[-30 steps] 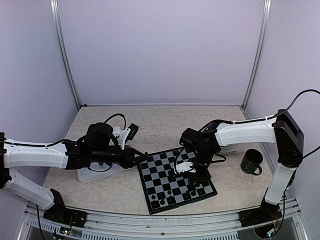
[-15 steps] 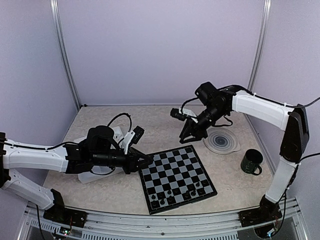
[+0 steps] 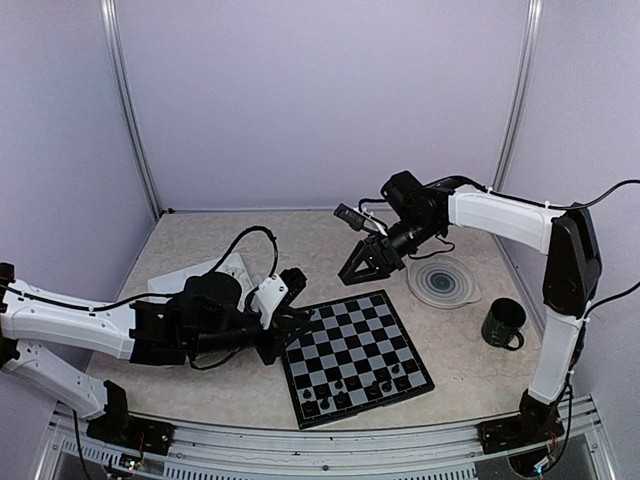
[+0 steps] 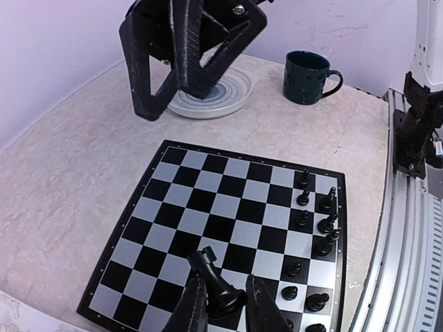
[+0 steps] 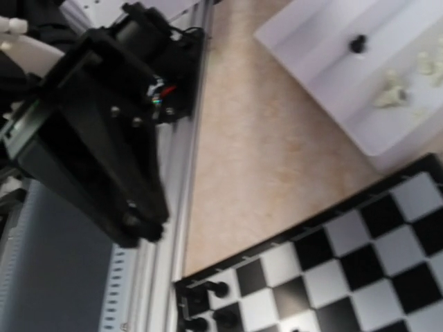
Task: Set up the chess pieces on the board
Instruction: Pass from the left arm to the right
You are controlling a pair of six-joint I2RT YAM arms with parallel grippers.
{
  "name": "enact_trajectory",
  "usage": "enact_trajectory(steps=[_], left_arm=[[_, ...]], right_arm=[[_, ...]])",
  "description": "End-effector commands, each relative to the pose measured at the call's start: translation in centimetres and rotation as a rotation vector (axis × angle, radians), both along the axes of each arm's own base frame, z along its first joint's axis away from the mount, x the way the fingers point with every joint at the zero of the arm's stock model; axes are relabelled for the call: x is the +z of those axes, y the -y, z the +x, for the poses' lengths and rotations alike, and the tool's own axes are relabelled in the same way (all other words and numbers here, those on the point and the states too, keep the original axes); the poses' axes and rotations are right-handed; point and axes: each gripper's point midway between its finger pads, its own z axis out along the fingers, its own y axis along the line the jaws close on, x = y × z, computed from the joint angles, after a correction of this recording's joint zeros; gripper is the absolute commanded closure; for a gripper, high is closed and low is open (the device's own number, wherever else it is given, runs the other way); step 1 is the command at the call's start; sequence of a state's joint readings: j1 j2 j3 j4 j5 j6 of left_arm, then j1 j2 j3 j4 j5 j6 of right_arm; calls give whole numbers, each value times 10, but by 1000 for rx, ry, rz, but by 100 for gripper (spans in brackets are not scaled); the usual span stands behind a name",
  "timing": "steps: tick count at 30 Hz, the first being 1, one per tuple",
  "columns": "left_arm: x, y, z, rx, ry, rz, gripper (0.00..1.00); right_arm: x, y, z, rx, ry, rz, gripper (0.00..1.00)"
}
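My left gripper (image 3: 293, 323) (image 4: 225, 308) is shut on a black rook (image 4: 220, 285), held tilted well above the board's (image 3: 345, 335) left edge. The board also shows in the left wrist view (image 4: 208, 200) and the right wrist view (image 5: 360, 263). Several black chess pieces (image 3: 352, 385) (image 4: 315, 225) stand in two rows along its near edge. My right gripper (image 3: 368, 270) (image 4: 173, 104) hangs open and empty in the air behind the board's far edge. The right wrist view is blurred and shows none of its fingers (image 5: 90, 145).
A white compartment tray (image 3: 180, 280) (image 5: 332, 62) left of the board holds white pieces (image 5: 391, 93) and one black piece (image 5: 358, 43). A round grey ringed plate (image 3: 443, 283) (image 4: 211, 97) and a dark green mug (image 3: 502, 324) (image 4: 308, 68) stand to the right.
My right gripper rose off the board's near right part and swung back to the far side, open. My left arm shifted nearer, its gripper staying at the board's left edge.
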State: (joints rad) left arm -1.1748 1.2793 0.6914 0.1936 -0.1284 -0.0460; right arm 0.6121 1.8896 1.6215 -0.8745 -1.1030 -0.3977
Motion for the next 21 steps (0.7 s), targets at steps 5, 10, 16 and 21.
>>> enact_trajectory(steps=[5,10,16,21], left_arm=[[17,12,8,25,99,7,81],[18,14,7,29,114,15,81],[18,15,7,26,112,18,81],[15,17,7,21,111,27,81]], right_arm=[[-8,-27,-41,115,-116,-2,57],[-13,-37,-47,144,-127,-17,57],[-13,-44,-55,174,-141,-10,57],[-12,-48,-58,185,-156,-4,61]])
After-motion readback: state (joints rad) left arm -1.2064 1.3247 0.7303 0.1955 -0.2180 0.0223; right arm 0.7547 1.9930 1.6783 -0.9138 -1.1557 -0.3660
